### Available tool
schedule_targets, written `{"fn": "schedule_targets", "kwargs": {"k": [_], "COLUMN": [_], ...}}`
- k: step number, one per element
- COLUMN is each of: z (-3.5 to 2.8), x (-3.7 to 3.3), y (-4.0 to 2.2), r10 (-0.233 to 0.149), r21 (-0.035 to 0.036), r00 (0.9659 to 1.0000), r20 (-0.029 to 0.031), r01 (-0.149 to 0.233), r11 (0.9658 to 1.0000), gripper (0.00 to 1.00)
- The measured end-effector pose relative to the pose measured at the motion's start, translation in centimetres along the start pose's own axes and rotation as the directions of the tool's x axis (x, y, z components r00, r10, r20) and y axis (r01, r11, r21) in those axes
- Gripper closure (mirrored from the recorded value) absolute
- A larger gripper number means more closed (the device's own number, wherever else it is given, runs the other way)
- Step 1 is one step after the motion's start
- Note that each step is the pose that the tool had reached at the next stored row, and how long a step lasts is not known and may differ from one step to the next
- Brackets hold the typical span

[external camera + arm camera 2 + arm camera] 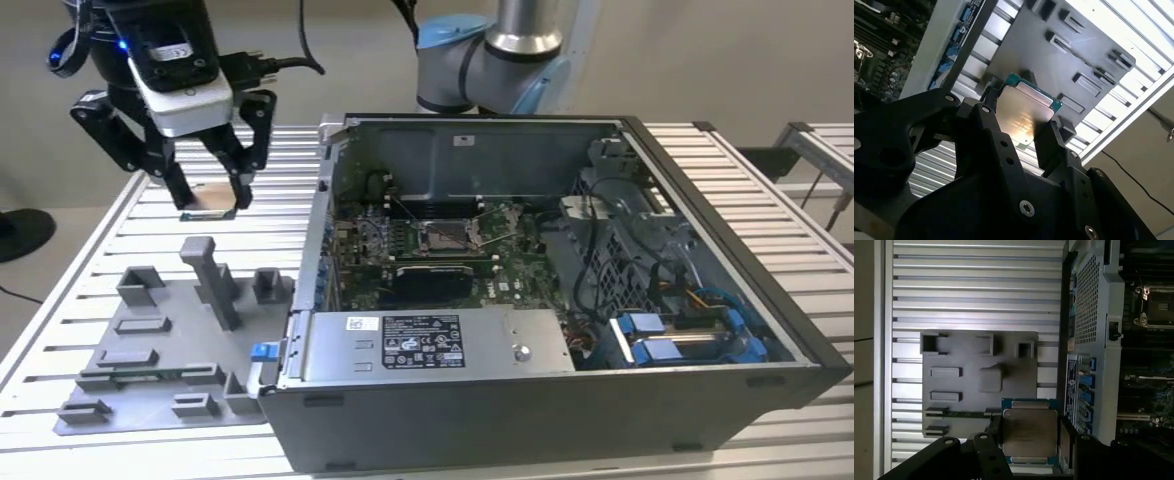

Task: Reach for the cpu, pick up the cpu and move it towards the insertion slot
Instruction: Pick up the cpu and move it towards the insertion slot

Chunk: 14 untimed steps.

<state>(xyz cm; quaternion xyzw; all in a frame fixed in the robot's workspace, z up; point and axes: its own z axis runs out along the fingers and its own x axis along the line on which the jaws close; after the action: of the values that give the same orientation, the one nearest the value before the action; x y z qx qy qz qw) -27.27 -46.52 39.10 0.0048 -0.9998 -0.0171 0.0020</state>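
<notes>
My gripper (210, 205) hangs in the air over the slatted table, to the exterior view's left of the open computer case, and is shut on the cpu (211, 197). Both wrist views show the cpu (1029, 432) (1024, 112) as a thin square chip with a silvery top and a green rim, clamped flat between the black fingers (993, 440). The insertion slot (447, 236) is a metal-framed square socket with wire levers on the motherboard inside the case, well to the exterior view's right of the gripper. In the first wrist view the insertion slot (1156, 309) lies beyond the case wall.
A grey plastic fixture plate (160, 350) with upright blocks lies on the table below the gripper. The case's side wall (320, 215) stands between gripper and motherboard. A labelled metal box (427, 345) and a drive bay with blue plastic latches fill the case's near side.
</notes>
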Motion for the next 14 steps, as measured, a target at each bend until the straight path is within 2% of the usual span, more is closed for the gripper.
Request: {"fn": "schedule_targets", "kwargs": {"k": [10, 14], "z": [-0.02, -0.03], "x": [-4.55, -6.0], "y": [-0.04, -0.04], "r10": [0.0, 0.0], "r21": [0.0, 0.0001], "r00": [1.0, 1.0], "r20": [-0.0001, -0.0002], "r01": [0.0, 0.0], "r11": [1.0, 1.0], "gripper": [1.0, 1.0]}}
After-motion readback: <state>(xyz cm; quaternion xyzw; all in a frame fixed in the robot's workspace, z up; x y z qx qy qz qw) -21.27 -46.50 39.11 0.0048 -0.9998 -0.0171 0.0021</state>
